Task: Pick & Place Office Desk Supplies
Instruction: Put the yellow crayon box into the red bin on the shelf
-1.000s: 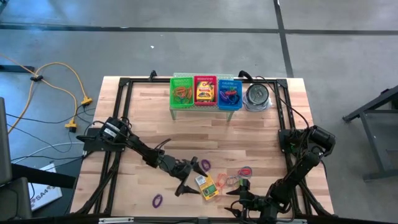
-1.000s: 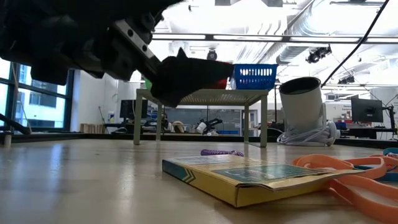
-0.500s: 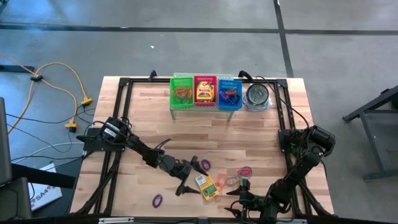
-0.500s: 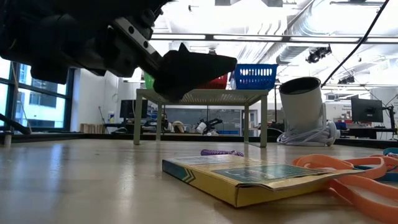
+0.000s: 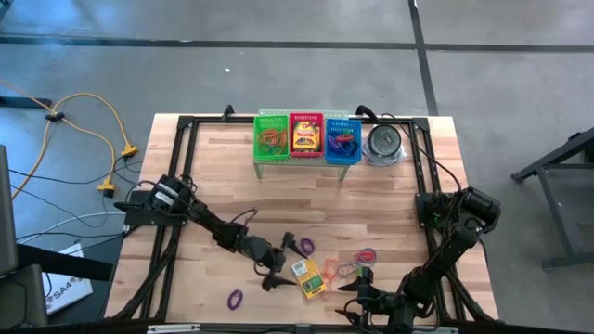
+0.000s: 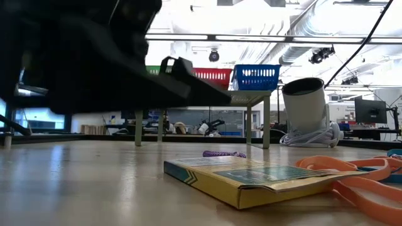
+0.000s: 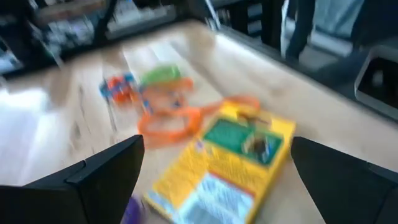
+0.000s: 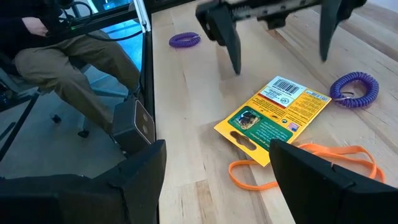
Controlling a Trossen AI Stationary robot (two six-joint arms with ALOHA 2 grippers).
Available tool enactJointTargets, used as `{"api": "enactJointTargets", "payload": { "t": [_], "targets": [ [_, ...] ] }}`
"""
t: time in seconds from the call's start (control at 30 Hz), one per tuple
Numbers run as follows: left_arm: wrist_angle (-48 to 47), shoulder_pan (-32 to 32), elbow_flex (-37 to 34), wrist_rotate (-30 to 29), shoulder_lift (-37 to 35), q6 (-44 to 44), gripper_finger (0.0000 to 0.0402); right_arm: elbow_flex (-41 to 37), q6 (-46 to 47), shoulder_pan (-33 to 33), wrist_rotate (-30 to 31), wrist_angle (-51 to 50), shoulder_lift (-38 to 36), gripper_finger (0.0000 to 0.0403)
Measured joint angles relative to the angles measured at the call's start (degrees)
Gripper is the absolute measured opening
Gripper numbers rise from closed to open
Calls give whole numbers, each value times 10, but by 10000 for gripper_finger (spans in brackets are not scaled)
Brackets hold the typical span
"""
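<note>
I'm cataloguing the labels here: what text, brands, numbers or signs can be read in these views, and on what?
Only "SA4" can be read, on the white sheet at the lower left of the high view, off the table.
Crayon box on the table: printed lines and a barcode on its yellow-and-green face, too small to read.
Same box in the left wrist view: blurred, unreadable.
Crayon box in the red basket: too small to read.

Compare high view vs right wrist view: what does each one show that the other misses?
High only: the green basket, red basket and blue basket, the metal tin, and the right gripper seen from above.

Right wrist only: a seated person's legs beside the table.

Both: the crayon box on the table, and the open left gripper over it.
</note>
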Motion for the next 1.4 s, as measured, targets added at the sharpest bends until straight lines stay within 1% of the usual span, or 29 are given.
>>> {"api": "enactJointTargets", "payload": {
  "t": [0.1, 0.37, 0.47, 0.57, 0.77, 0.93, 1.03, 1.23, 1.4],
  "targets": [
    [-20, -5, 0, -1, 0, 12, 399, 0, 0, 0, 0, 0, 0, 274],
    [-70, -23, 0, -16, 0, 185, 399, 0, 0, 0, 0, 0, 0, 274],
    [-68, -27, 0, -36, 0, 209, 399, 0, -1, 0, 1, 0, 0, 274],
    [-71, -24, 0, -43, 0, 184, 399, 0, -2, 0, 4, 0, 0, 274],
    [-96, -10, 0, -42, 0, 103, 399, 0, 9, 0, 4, 0, 0, 274],
    [-96, 2, 1, -36, 8, 58, 399, 0, 9, 0, 4, -3, 0, 274],
    [-87, 4, 1, -37, 21, 41, 399, 0, 9, 0, 4, -3, 0, 274],
    [-41, 4, 2, -41, 53, 37, 399, 0, 9, 0, 4, -4, 0, 274],
    [-24, 5, 1, -41, 58, 23, 399, 0, 9, 0, 4, -5, 0, 274]
  ]
}}
